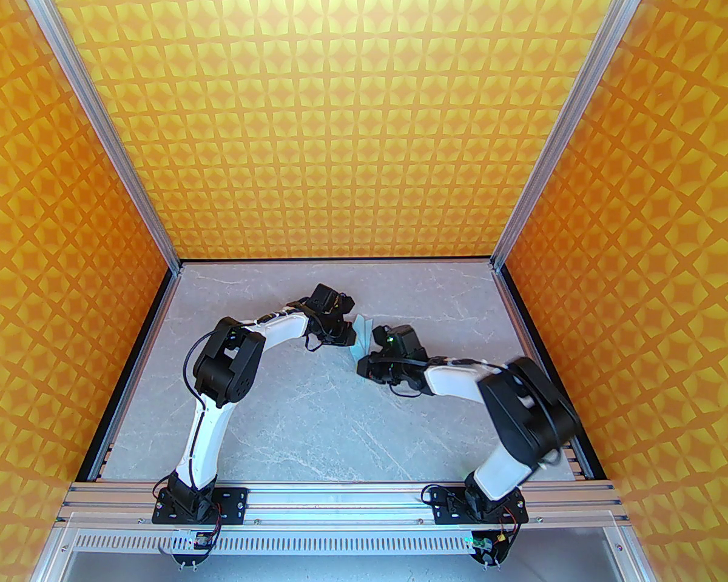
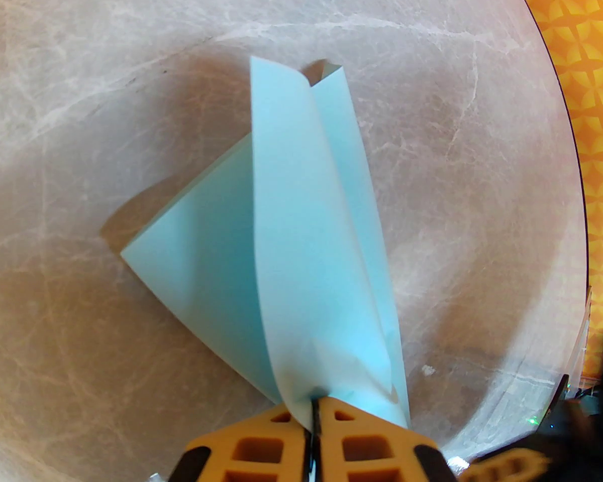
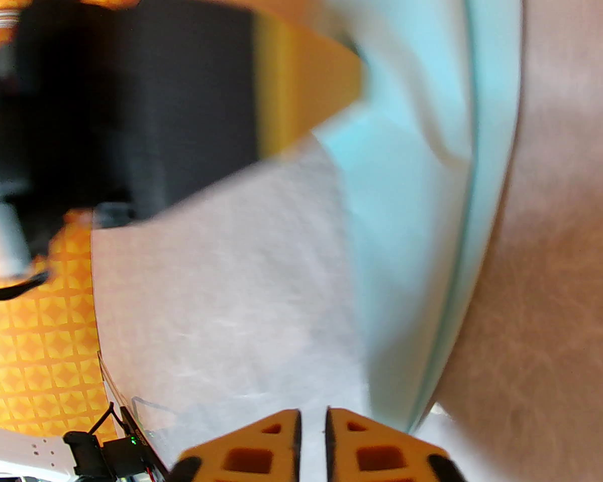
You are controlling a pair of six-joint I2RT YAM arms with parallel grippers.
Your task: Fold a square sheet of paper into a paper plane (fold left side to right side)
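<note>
While my left jaws pinch the paper [image 2: 301, 249] by its side edge, long axis straight ahead, my right jaws hang slightly parted and empty alongside.

The left arm [image 1: 209, 404] and right arm [image 1: 455, 379] bend inward toward mid-frame, the left claw [image 2: 315, 412] clamped tight, the right claw [image 3: 312, 417] slightly parted.

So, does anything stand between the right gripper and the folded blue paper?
Nothing visible does. Only table surface lies between the right gripper and the square sheet of paper. The left gripper pinches one side edge of it, further ahead.
</note>
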